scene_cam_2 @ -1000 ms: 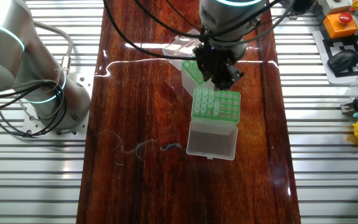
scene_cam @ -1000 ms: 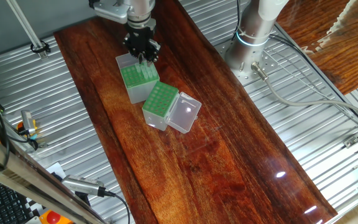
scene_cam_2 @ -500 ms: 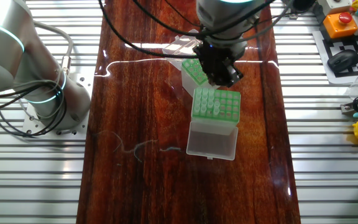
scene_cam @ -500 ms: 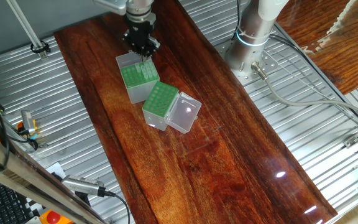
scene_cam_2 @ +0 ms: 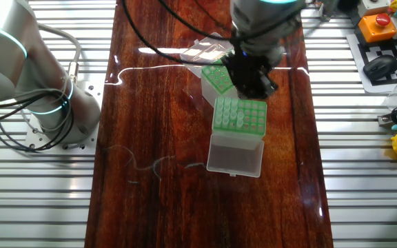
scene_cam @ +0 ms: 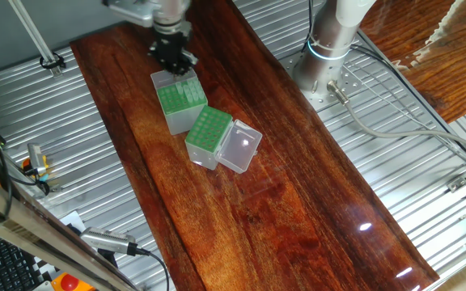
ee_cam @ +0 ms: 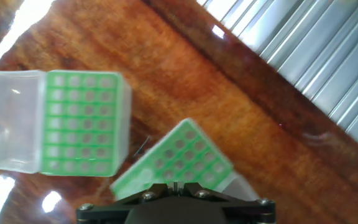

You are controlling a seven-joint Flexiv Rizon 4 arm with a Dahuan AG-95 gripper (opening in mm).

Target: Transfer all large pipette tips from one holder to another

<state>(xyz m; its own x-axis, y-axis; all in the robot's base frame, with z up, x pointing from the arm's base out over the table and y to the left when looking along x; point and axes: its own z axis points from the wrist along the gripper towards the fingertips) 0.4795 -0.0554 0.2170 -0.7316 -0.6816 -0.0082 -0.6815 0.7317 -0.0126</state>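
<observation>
The gripper (scene_cam: 173, 58) was observed raised above the wooden table (scene_cam: 298, 210), clear of both boxes. In one fixed view it was seen beyond the far edge of the grey-sided box (scene_cam: 181, 109). The claw was clenched, with nothing seen in it; only the dark finger bases were visible in the hand view (ee_cam: 176, 185). The large pipette tips (scene_cam_2: 227, 114) were recorded standing upright in the green rack of the grey-sided box, along one side (an exact count was not possible). That box's whitish lid (scene_cam_2: 234, 155) was found folded open and lying flat. The whitish box (scene_cam: 207, 136) was noted just beside it, set at an angle, with its clear lid (scene_cam: 241, 147) open on the table. In the hand view its rack (ee_cam: 179, 155) was seen at the left, blurred.
</observation>
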